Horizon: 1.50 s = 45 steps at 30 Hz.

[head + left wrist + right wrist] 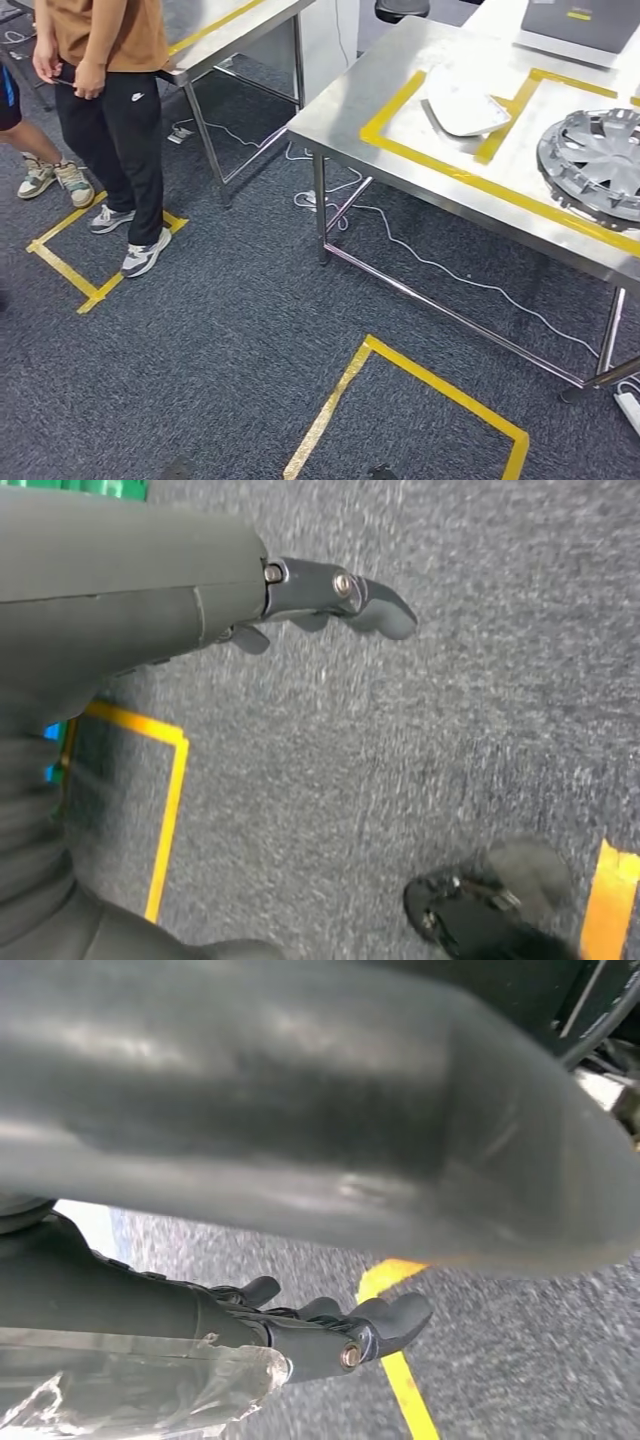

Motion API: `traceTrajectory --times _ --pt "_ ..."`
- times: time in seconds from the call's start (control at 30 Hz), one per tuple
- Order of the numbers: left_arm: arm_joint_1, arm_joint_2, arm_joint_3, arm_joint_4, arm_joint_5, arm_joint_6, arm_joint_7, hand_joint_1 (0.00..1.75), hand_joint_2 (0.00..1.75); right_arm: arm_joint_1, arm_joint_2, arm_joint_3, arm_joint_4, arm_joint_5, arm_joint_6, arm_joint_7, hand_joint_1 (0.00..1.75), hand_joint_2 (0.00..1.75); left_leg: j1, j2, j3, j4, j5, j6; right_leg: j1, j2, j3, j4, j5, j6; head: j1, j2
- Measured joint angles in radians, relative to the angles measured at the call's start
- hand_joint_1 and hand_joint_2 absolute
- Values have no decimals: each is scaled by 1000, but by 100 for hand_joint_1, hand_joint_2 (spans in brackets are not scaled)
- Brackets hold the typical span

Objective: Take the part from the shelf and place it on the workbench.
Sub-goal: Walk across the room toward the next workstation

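Apparently the task is near its end or must start anew, since the left hand (332, 590) hangs empty with fingers stretched, the grip of the right hand (324, 1335) cannot be told, and a white part (464, 105) lies on the table (355, 90) at the head view's upper right.

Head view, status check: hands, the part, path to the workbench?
Left hand open over carpet. Right hand beside broad grey shape, grip unclear. Workbench ahead holds white part, hubcap. Person stands left, cable under bench.
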Motion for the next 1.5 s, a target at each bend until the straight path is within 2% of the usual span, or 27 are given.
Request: traceTrajectory --times 0.07,0.13,0.2,0.27,0.33,0.37,0.4,0.43,0.5,0.57,0.63,0.67,0.73,0.8,0.87,0.9,0.93,1.0,1.07,1.13,1.17,1.23,1.3,1.37,1.4,1.43,1.5 --pt "-5 -5 7 0 8 -16 3 0 0 -2 -3 0 0 1 -1 -2 0 0 -7 24 28 -59 7 14 6 -22 4 0 -5 12 1 0" --pt "-3 -8 17 0 14 -25 4 0 0 -5 -6 0 0 2 -1 -1 0 0 -8 -2 25 -62 8 31 5 -39 10 -2 -9 24 2 0" --pt "-3 -13 25 0 16 -33 8 0 0 -8 -8 0 -1 3 0 1 0 0 -4 -26 25 -65 13 44 1 0 0 30 -34 34 6 0" --pt "-9 -16 30 0 17 -42 13 0 0 -7 -12 0 -1 4 0 5 0 0 -2 -51 24 -66 15 53 -2 64 -50 144 -96 39 12 0" --pt "-13 -20 37 0 16 -48 17 0 0 -3 -17 0 -1 6 0 10 0 0 -4 -82 22 -66 16 58 -2 85 -114 272 -144 39 15 0" --pt "-13 -22 40 0 16 -51 18 0 0 -2 -19 0 -1 8 0 12 0 0 -4 -97 23 -65 17 58 -2 88 -128 292 -140 38 16 0" --pt "-13 -23 42 0 17 -53 18 0 0 -2 -21 0 -1 10 0 14 0 0 -4 -112 23 -65 17 57 -2 90 -123 273 -117 36 16 0" --pt "-13 -24 43 0 18 -55 17 0 0 -3 -23 0 -1 12 0 15 0 0 -4 -127 24 -64 18 56 -3 98 -100 218 -80 34 16 0" --pt "-16 -27 47 0 20 -59 16 0 0 -5 -25 0 -1 15 0 15 0 0 -4 -156 23 -61 18 50 -11 148 -40 80 -18 32 17 0" --pt "-20 -28 52 0 20 -64 16 0 0 -8 -26 0 -1 16 1 15 0 0 -2 -180 16 -60 23 38 -15 186 -10 15 -3 28 16 0" --pt "-20 -28 59 0 20 -66 17 0 0 -13 -27 0 -1 17 1 14 0 0 2 -200 8 -62 29 24 -12 170 -7 12 -1 17 16 0" --pt "-18 -28 63 0 18 -67 17 0 0 -16 -28 0 -1 17 0 14 0 0 2 -191 3 -59 26 18 -11 158 -6 9 2 9 15 0" --pt "-21 -30 68 0 14 -67 16 0 0 -20 -29 0 -1 18 0 13 0 0 -1 -137 -25 -5 -10 11 -12 128 -3 -1 7 -4 8 0" --pt "-27 -33 69 0 10 -66 14 0 0 -19 -31 0 -1 18 0 14 0 0 -2 -82 -87 122 -76 5 -8 94 -2 -3 7 -11 2 0" --pt "-27 -37 70 0 8 -63 11 0 0 -18 -34 0 -1 18 -1 14 0 0 0 -68 -131 217 -105 1 -5 62 -2 -3 5 -12 2 0" --pt "-26 -37 71 0 6 -59 9 0 0 -18 -34 0 -1 18 -1 14 0 0 1 -65 -127 213 -92 1 -5 48 -2 -3 4 -12 2 0" --pt "-26 -37 72 0 4 -53 6 0 0 -19 -35 0 -1 17 -2 14 0 0 1 -59 -103 171 -64 2 -5 35 0 -3 3 -11 1 0" --pt "-28 -38 73 0 -1 -43 -5 0 0 -19 -35 0 -1 16 -3 13 0 0 -1 -19 -26 36 -6 4 -2 11 4 -1 -2 -4 1 0" --pt "-33 -40 74 0 -5 -35 -16 0 0 -17 -36 0 -1 15 -6 10 0 0 -7 12 19 -47 11 14 4 -9 5 2 -9 8 1 0" --pt "-31 -41 76 0 -6 -28 -23 0 0 -16 -37 0 -1 14 -10 8 0 0 -10 -2 21 -60 8 28 5 -29 10 0 -13 18 3 0" --pt "-26 -42 77 0 -8 -25 -24 0 0 -16 -37 0 -1 14 -11 6 0 0 -9 -13 22 -62 9 33 4 -24 14 1 -17 24 4 0" --pt "-21 -42 82 0 -12 -17 -24 0 0 -15 -37 0 -1 13 -13 5 0 0 -5 -35 24 -66 12 44 -1 25 -1 44 -48 34 9 0" --pt "-24 -45 85 0 -16 -12 -24 0 0 -9 -37 0 -1 12 -14 4 0 0 -3 -59 25 -66 12 51 -3 78 -58 161 -105 38 16 0" --pt "-24 -48 86 0 -20 -10 -25 0 0 -2 -38 0 -1 11 -14 5 0 0 -4 -89 25 -66 12 54 -3 87 -118 268 -136 38 19 0" --pt "-22 -49 86 0 -21 -9 -25 0 0 1 -39 0 -1 11 -14 5 0 0 -4 -105 26 -66 12 54 -3 88 -128 275 -125 37 20 0" --pt "-20 -49 87 0 -23 -8 -25 0 0 2 -40 0 -1 11 -14 5 0 0 -4 -121 27 -66 12 54 -4 91 -118 242 -95 35 20 0" --pt "-19 -50 87 0 -25 -7 -25 0 0 1 -40 0 -1 11 -14 5 0 0 -4 -149 28 -64 12 49 -10 128 -63 114 -26 33 21 0"
